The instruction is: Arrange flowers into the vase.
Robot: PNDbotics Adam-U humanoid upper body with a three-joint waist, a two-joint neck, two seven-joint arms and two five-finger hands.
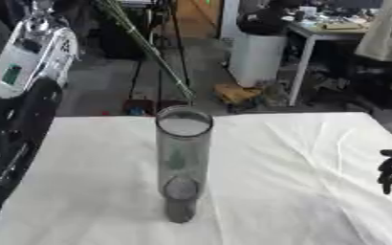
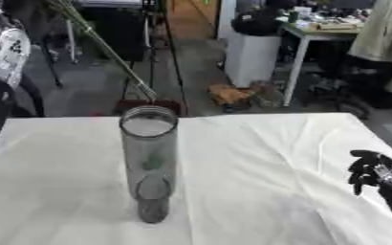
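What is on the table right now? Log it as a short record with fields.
Surface: table with a white cloth
Vase: tall clear glass cylinder, upright on the cloth
Stems: thin green stems slant from the upper left, lower ends just above the vase mouth
Left arm: raised at the left edge; hand out of view
Right hand: low at the right edge, fingers curled, holding nothing

The vase (image 2: 151, 165) stands upright on the table (image 2: 266, 191), well to the left of the right hand (image 2: 368, 172), with stems (image 2: 107, 48) slanting behind its rim.
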